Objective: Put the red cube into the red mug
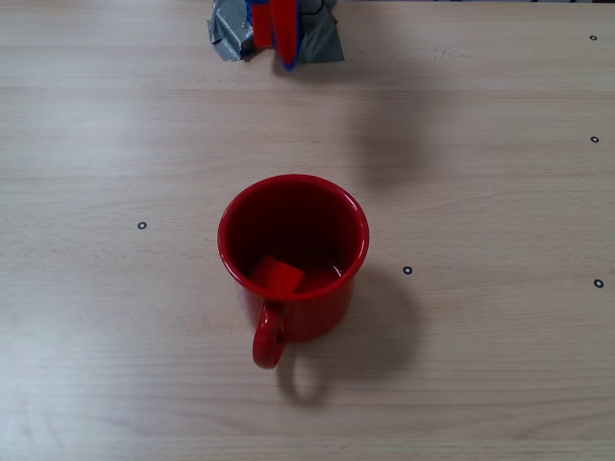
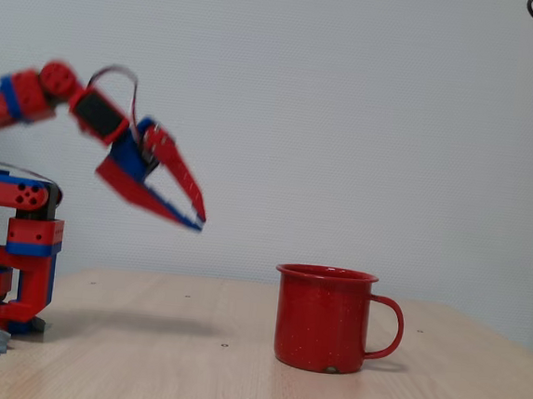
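Observation:
The red mug (image 1: 317, 317) stands upright in the middle of the wooden table, with its handle toward the near edge in the overhead fixed view. The red cube (image 1: 279, 277) lies tilted on the mug's bottom, against the near-left wall. From the side, the mug (image 2: 323, 318) hides the cube. My gripper (image 2: 199, 222) hangs in the air well to the left of the mug and above rim height, pointing down toward it. Its fingertips meet and nothing is between them. Only the tip of the gripper (image 1: 286, 60) shows at the top edge of the overhead view.
The arm's base (image 2: 18, 262) stands at the table's left end in the side view, on grey tape (image 1: 229, 38). Small black dot marks (image 1: 142, 226) are scattered over the tabletop (image 1: 480, 365).

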Motion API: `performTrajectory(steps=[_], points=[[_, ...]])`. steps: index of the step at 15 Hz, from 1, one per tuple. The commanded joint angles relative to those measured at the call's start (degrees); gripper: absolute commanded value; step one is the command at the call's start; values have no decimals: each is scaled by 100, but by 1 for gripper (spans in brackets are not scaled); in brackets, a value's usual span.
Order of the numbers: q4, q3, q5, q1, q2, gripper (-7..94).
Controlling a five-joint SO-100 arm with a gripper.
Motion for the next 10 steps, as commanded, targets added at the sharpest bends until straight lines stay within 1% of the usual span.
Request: performTrajectory(steps=[1,2,4,5,8,10], points=[[-53,817,158,0,791,0],[-35,1283,62,62,1090,0],[431,1837,-343,123,1433,0],[545,2013,-615,97,1529,0],[721,2347,-1222,105,1529,0],[782,2338,-1143,229,1529,0]])
